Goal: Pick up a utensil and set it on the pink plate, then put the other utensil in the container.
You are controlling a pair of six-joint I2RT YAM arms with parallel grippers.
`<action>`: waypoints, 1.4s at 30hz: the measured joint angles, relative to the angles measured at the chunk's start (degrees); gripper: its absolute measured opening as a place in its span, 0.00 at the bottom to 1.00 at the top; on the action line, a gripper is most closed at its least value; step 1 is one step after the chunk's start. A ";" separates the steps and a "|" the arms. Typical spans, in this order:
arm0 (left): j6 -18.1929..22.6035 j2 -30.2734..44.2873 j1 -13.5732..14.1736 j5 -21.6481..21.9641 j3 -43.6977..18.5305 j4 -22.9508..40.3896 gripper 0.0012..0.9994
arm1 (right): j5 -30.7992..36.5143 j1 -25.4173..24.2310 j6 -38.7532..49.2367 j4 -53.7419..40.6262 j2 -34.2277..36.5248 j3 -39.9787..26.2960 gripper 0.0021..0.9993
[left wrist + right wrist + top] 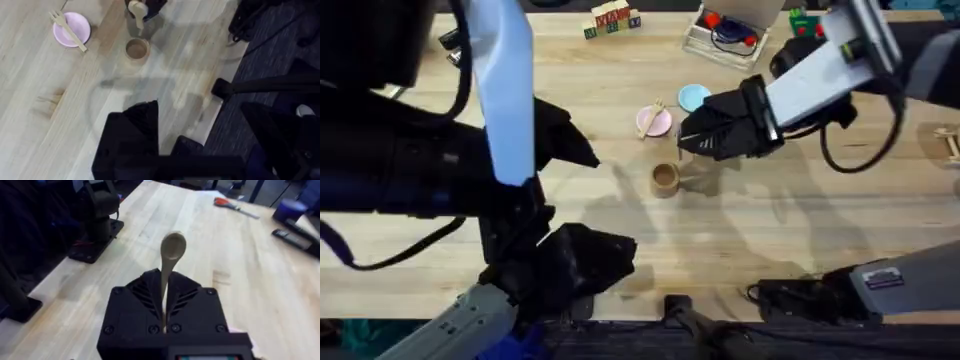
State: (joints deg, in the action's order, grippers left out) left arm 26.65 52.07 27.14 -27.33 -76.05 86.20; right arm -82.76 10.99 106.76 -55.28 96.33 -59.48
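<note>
Our left gripper's jaws stand open. The fork point(69, 31) lies across the pink plate point(72, 29). Beside it stands the container point(665, 179), and just above it our right gripper point(686, 143) is clamped on the other utensil point(170, 262).

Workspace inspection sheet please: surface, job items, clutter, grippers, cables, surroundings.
Surface: pale wooden table, no spills seen.
Job's things: small wooden fork lies across the small round pink plate; slim wooden round-ended utensil is held above the table near the brown cylindrical cup, not yet inside.
Clutter: light blue round plate beside the pink one; clear plastic box with red items, toy blocks, both at the far edge.
Grippers: right gripper shut on the utensil; left gripper open, holding nothing.
Cables: black cable loops off the right arm.
Surroundings: dark floor beside the table.
</note>
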 joint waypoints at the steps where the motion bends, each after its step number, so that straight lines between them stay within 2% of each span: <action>1: 0.00 -0.01 0.00 0.00 0.00 0.01 0.99 | -0.02 0.10 -0.65 0.14 0.98 0.02 0.03; 11: 0.00 -0.01 0.00 0.11 0.00 0.01 0.99 | -0.07 0.45 -2.98 2.35 4.68 0.09 0.03; 18: 0.00 -0.01 0.00 0.11 0.00 0.01 0.99 | -0.11 3.55 -3.52 3.53 7.01 0.09 0.03; 27: 0.00 -0.01 0.00 0.11 0.00 0.01 0.99 | -0.34 3.72 -4.21 6.32 11.61 0.09 0.03; 42: 0.00 -0.01 0.00 0.11 0.00 0.01 0.99 | -0.42 3.80 -4.61 8.12 15.17 0.09 0.03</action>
State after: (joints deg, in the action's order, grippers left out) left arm 26.65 52.05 27.14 -27.22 -76.05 86.21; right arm -83.18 14.79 102.15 -47.16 111.50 -59.40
